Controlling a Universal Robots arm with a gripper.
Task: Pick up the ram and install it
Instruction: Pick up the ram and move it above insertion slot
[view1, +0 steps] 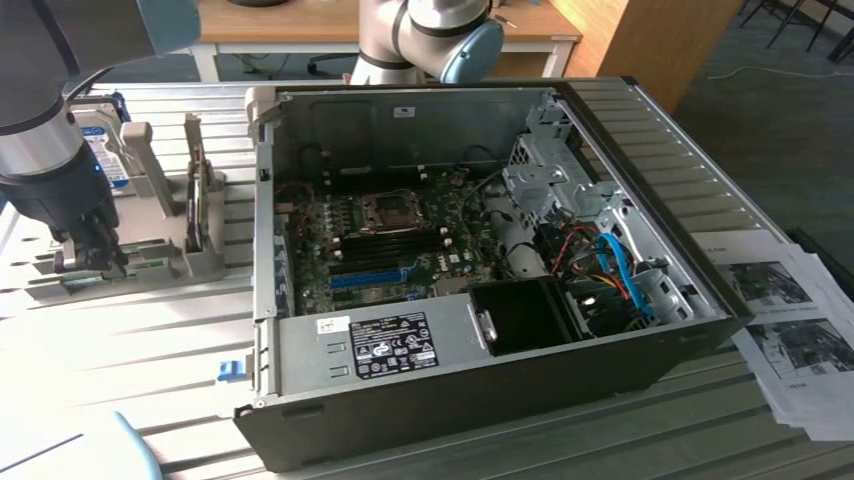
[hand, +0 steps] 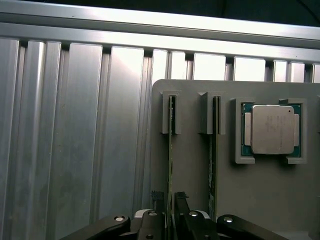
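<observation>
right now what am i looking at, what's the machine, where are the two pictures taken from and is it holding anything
It's a robot arm with a gripper at its tip. The exterior view comes from a camera off the arm: an open computer case on a slatted metal table, papers at that view's right, a grey parts holder at its left. The wrist view comes from a camera on the wrist, looking at that holder, where the ram and a second stick stand on edge in slots beside a processor chip. The gripper is down at the ram. Whether it grips it yet, I can't tell.
</observation>
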